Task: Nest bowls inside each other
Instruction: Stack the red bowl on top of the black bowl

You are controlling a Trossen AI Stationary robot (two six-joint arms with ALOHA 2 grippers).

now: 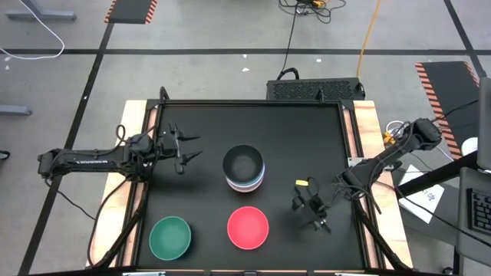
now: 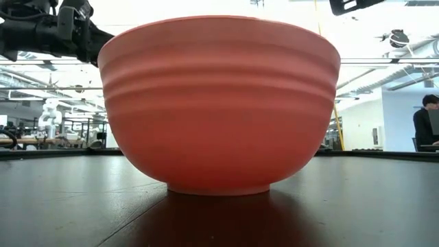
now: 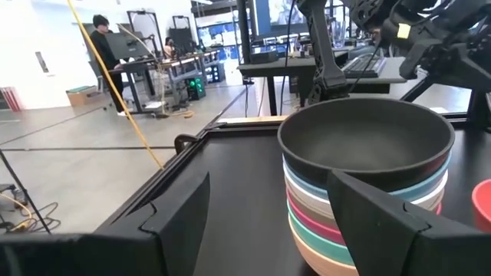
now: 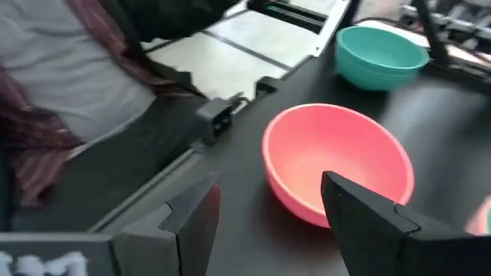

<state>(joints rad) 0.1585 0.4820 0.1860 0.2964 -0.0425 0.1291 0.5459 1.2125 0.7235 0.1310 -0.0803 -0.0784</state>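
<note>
Sitting closest, at the front edge of the dark table: red bowl and green bowl, side by side, both loose, not yet nested. Hovering just right of the red bowl, right gripper, fingers spread apart and gripping nothing; in the right wrist view looking over that bowl's rim, bowl lying ahead of and between the two finger tips, green one well beyond. Standing farther back, mid-table: stack of nested bowls, black one uppermost, with pale blue, white, taupe, magenta and orange rims showing beneath in the left wrist view. Waiting left of the stack, left gripper, fingers parted and empty, pointing at the stack, near but not touching.

Judging the step: collecting the remaining loose bowls, red likely first. Calling for lowering the right fingers over the red rim, one finger inside and one outside, pinching the wall, lifting, carrying back to the stack, centring above the black bowl before releasing.
</note>
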